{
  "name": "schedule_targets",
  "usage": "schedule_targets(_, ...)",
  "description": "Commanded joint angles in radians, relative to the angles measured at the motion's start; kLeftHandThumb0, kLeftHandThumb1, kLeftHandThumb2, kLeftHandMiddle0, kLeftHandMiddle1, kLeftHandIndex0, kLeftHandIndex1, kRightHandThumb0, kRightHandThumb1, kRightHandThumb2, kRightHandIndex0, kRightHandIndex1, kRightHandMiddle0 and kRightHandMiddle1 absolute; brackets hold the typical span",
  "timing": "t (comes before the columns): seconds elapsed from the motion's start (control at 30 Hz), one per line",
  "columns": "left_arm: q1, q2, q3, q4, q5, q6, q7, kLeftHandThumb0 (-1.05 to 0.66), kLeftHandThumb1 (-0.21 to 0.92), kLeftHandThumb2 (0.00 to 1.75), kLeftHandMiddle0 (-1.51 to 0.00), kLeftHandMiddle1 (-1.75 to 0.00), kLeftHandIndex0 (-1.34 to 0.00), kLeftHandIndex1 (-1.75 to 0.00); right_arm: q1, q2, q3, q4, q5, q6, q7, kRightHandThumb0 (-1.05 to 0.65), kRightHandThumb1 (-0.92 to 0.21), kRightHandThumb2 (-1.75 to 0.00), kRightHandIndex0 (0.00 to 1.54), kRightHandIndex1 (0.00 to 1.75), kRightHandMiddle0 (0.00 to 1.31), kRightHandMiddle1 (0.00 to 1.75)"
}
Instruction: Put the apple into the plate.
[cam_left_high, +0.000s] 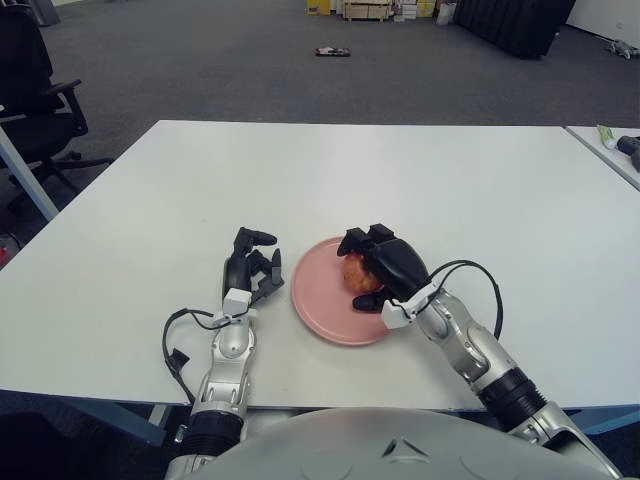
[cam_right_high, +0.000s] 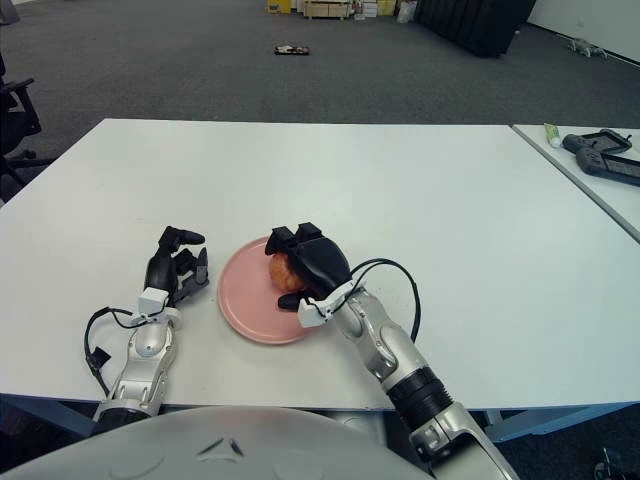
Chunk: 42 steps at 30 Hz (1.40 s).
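Observation:
A pink plate (cam_left_high: 320, 300) lies on the white table near its front edge. A red apple (cam_left_high: 356, 271) is over the plate's right half, partly covered by my right hand (cam_left_high: 375, 266), whose black fingers curl around it. I cannot tell whether the apple touches the plate. My left hand (cam_left_high: 252, 270) shows on the table just left of the plate, fingers loosely curled and holding nothing. The same scene shows in the right eye view, with the plate (cam_right_high: 245, 305), apple (cam_right_high: 283, 272) and right hand (cam_right_high: 305, 265).
The white table (cam_left_high: 330, 180) stretches far behind the plate. A second table (cam_right_high: 590, 160) at the right edge carries a dark device and a small tube. An office chair (cam_left_high: 35, 100) stands at the far left. Boxes stand on the floor at the back.

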Motion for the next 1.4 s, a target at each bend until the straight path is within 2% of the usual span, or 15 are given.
schedule_targets(0.0,0.001,0.001,0.001,0.023,-0.002,0.018,0.0,-0.4,0.59,0.98,-0.83,-1.75,-0.4,-1.75,0.022,-0.031,0.009,-0.019,0.017,-0.003,0.048,-0.8,-0.57,-0.75,0.0,0.26,0.01,0.56)
schedule_targets(0.07,0.001,0.0,0.001,0.021,-0.001,0.023,0.001,-0.4,0.59,0.97,-0.82,-1.75,-0.4,-1.75,0.023,-0.034,0.009,-0.025,0.024,-0.004,0.055,-0.84,-0.6,-0.7,0.0,0.15,0.0,0.44)
schedule_targets(0.13,0.003,-0.001,0.001,0.016,0.001,0.03,0.003,-0.4,0.6,0.97,-0.82,-1.75,-0.4,-1.75,0.025,-0.037,0.005,-0.033,0.042,-0.011,0.065,-0.92,-0.68,-0.6,0.0,0.06,0.0,0.22)
schedule_targets(0.23,0.005,-0.002,0.001,0.012,0.001,0.033,0.003,-0.4,0.6,0.97,-0.81,-1.75,-0.4,-1.75,0.029,-0.04,0.0,-0.047,0.061,-0.012,0.079,-1.0,-0.77,-0.47,0.0,0.02,0.0,0.07)
schedule_targets(0.3,0.006,-0.001,0.0,0.01,0.001,0.033,0.002,-0.4,0.6,0.97,-0.81,-1.75,-0.4,-1.75,0.032,-0.039,-0.003,-0.054,0.069,-0.011,0.085,-1.02,-0.8,-0.44,0.0,0.01,0.0,0.04)
schedule_targets(0.53,0.008,0.003,-0.001,0.007,0.003,0.033,-0.002,-0.4,0.59,0.98,-0.82,-1.75,-0.4,-1.75,0.043,-0.041,-0.016,-0.082,0.08,-0.006,0.084,-1.05,-0.87,-0.28,0.0,0.0,0.0,0.0)
schedule_targets(0.8,0.009,0.007,0.0,0.011,0.008,0.022,0.002,-0.4,0.59,0.98,-0.82,-1.75,-0.41,-1.75,0.069,-0.033,-0.051,-0.142,0.144,0.0,0.111,-1.05,-0.89,-0.22,0.0,0.0,0.0,0.0)
schedule_targets(1.07,0.009,0.006,0.005,0.025,-0.009,0.004,-0.005,-0.4,0.61,0.96,-0.81,-1.75,-0.39,-1.75,0.128,-0.041,-0.126,-0.26,0.302,-0.003,0.163,-1.05,-0.88,-0.19,0.0,0.0,0.0,0.0)
schedule_targets(1.2,0.008,0.007,0.004,0.025,-0.005,0.003,-0.004,-0.4,0.61,0.95,-0.8,-1.75,-0.39,-1.75,0.177,-0.029,-0.167,-0.342,0.431,0.023,0.215,-1.05,-0.89,-0.18,0.0,0.0,0.0,0.0)
schedule_targets(1.37,0.008,0.007,0.003,0.025,0.0,0.003,0.0,-0.4,0.61,0.95,-0.81,-1.75,-0.39,-1.75,0.194,-0.021,-0.184,-0.361,0.476,0.018,0.227,-1.05,-0.91,-0.22,0.0,0.0,0.0,0.0)
